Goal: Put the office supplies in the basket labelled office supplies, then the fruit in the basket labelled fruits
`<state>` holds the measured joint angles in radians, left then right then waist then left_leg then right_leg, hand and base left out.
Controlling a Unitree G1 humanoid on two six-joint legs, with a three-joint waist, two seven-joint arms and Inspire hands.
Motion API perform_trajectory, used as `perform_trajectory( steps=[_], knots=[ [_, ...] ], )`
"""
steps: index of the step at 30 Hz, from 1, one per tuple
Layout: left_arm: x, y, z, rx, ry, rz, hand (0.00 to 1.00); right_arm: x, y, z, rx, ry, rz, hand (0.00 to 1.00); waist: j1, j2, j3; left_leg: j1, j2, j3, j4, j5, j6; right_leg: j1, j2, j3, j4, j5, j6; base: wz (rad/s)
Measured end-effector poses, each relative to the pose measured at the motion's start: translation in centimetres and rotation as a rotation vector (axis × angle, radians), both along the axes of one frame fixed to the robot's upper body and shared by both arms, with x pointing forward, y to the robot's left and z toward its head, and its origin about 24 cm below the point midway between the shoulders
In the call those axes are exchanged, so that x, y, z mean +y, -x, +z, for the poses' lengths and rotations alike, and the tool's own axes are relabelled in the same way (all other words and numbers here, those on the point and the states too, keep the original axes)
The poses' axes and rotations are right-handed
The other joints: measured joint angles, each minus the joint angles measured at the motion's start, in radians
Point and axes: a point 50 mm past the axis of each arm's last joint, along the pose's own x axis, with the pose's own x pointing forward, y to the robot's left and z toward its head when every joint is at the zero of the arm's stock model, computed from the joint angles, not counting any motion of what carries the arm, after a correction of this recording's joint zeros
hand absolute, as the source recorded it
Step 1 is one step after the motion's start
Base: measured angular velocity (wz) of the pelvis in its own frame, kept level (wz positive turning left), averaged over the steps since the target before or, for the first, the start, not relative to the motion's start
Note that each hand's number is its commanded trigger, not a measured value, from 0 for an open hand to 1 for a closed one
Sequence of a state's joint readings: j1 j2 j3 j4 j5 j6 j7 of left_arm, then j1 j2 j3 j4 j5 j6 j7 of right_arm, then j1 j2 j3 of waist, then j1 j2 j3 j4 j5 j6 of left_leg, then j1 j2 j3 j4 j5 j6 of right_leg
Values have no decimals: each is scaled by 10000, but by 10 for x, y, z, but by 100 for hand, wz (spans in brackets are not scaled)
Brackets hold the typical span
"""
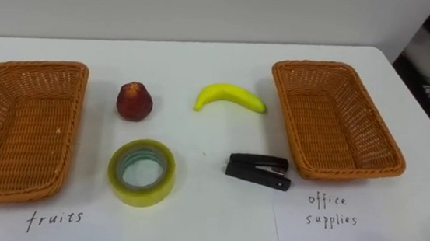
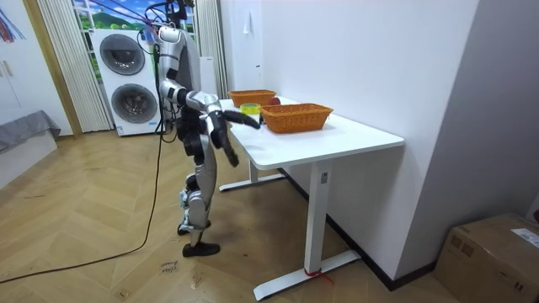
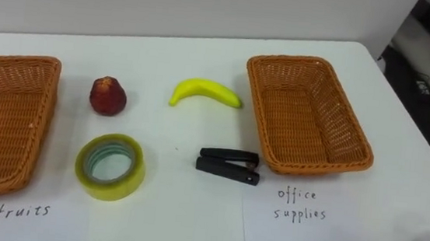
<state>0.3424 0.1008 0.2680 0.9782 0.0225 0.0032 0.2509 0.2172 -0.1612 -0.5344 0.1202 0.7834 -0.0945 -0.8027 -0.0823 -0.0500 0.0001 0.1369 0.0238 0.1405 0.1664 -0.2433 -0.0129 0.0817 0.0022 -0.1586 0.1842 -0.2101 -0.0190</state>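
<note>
**Step in hand:** opening of the sort. Nothing had been binned, so judged at the very start.

**Robot:** stood at the end of the bench [image 1: 221, 55] on the room view's left, facing it.
- The raised hand [image 2: 251, 121] reached toward the bench edge.
- The lowered hand [image 2: 229, 157] hung beside the body.
- Which was left and which right could not be told.
- The fingers were spread on both hands. Neither hand appeared to carry anything.

**Containers**
- Left basket [image 1: 23, 131]: wicker, rectangular, above the handwritten label "fruits" [image 1: 54, 220]. Contents: nil.
- Right basket [image 1: 332, 119]: wicker, same pattern, above the label "office supplies" [image 1: 332, 210]. Contents: nil.

**Loose items, all on the bench between the baskets**
- Red fruit [image 1: 135, 101]: upright, just beside the left basket, in the far row.
- Banana [image 1: 229, 97]: yellow, lying flat, far row, nearer the right basket.
- Tape roll [image 1: 136, 197]: yellow-green, lying flat, in the near row in front of the red fruit.
- Stapler [image 1: 257, 171]: black, lying closed, near row, close to the right basket's near corner.

**Next move, as judged:**
- A hand had to come over one item and close round it.
- The stapler beside its own basket looked the shortest carry.
- The banana and tape roll would each have to cross the bench to the opposite side.
</note>
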Motion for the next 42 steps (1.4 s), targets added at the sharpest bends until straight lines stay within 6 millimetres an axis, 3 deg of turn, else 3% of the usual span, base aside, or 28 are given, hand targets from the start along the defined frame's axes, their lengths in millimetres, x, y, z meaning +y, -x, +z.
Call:
perform_trajectory(
  steps=[9,13,20,25,27,29,42],
  knots=[
    [1,0,0,146,-69,-326,0,-7,-13,46,-51,2661,-6,0,-25,-96,20,-113,2,2,-7,0,0,-121,2,-24,26,-7,14,1],
    [0,0,0,200,-73,-531,0,-5,-15,54,-312,2946,123,0,-46,-146,12,-189,2,-17,-7,0,0,-161,-5,-93,9,-7,13,0],
    [3,-1,1,179,-9,-578,0,-1,-20,89,-1686,3889,518,0,22,-264,-20,-215,13,-64,-23,2,2,-258,6,-102,38,4,3,0],
    [4,-1,1,176,1,-649,0,0,-28,98,-2098,4174,896,0,57,-368,-23,-215,23,-64,-23,2,3,-269,8,-79,141,15,-10,-1],
    [4,-1,1,216,-15,-816,0,1,-34,102,-2407,4255,1106,0,77,-392,54,-219,22,-64,-22,3,4,-288,-1,-61,205,15,-10,-2],
    [5,1,1,336,-5,-811,0,3,-41,107,-2733,4283,1276,0,52,-395,76,-226,20,-62,-21,9,16,-299,-3,-54,206,27,-17,-4],
    [3,7,-1,855,220,-1355,0,24,-66,125,-3789,5065,3538,0,387,-288,15,-209,30,-82,17,39,64,-289,14,-8,215,65,-41,1]
  ],
)
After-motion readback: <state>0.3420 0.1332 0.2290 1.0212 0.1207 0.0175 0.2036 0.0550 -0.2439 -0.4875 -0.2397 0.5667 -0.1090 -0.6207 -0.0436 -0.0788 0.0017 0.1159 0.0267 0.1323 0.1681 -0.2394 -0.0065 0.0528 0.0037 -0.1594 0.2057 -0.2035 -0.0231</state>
